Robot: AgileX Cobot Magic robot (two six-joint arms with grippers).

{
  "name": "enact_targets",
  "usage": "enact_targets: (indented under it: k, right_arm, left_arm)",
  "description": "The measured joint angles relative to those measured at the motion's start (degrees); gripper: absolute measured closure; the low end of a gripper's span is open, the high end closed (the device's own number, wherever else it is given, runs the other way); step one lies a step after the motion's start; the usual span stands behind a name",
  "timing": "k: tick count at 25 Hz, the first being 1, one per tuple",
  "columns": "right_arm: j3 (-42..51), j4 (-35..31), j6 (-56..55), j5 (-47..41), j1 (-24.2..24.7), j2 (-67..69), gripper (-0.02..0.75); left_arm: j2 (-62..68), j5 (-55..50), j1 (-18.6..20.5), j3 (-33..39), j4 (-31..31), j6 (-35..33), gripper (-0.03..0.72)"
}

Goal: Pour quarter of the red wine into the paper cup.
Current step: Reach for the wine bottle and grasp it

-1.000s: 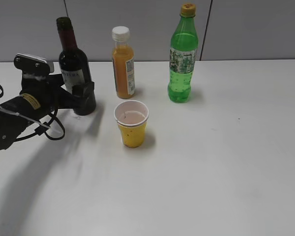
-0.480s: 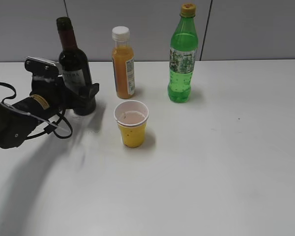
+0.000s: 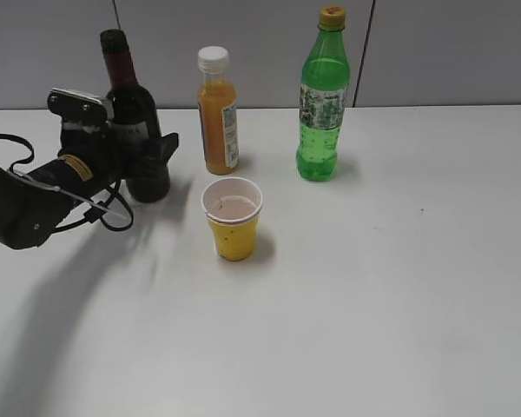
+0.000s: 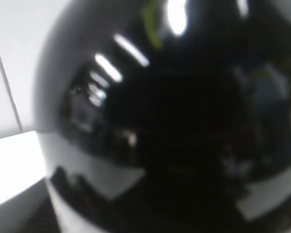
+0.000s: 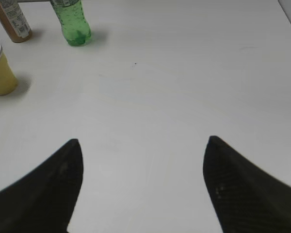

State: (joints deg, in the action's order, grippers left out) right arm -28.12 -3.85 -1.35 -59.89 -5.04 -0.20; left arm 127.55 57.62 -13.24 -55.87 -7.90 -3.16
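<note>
While the wine [image 3: 128,113] stands upright near the far left corner of the table [image 3: 399,287], the left hand [image 3: 139,165] sits around its lower body; whether its fingers press the glass I cannot tell, and the left wrist view shows only blurred dark glass. Nearer the middle stands the cup [image 3: 233,218], upright, pinkish inside. Over bare table toward the right edge, the right hand [image 5: 143,162] is spread wide, holding nothing.

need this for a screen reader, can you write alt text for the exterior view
The left gripper surrounds the lower body of the upright red wine at the table's back left. A yellow paper cup stands in front of an orange juice bottle, with a green soda bottle further right.
</note>
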Motion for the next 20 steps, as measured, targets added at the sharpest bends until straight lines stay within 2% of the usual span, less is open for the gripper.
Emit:
enact_targets:
  k: [5,10,20]
  right_arm:
    - [0.0,0.0,0.0,0.0,0.0,0.0,0.152]
    - [0.0,0.0,-0.1,0.0,0.0,0.0,0.152]
    - [0.0,0.0,0.0,0.0,0.0,0.0,0.152]
  left_arm:
    - [1.1,-0.6,0.0,-0.7,-0.2,0.3,0.065]
    - [1.4,-0.8,0.0,-0.7,-0.4,0.5,0.159]
    - [0.4,0.6,0.0,1.4,0.0,0.7,0.16]
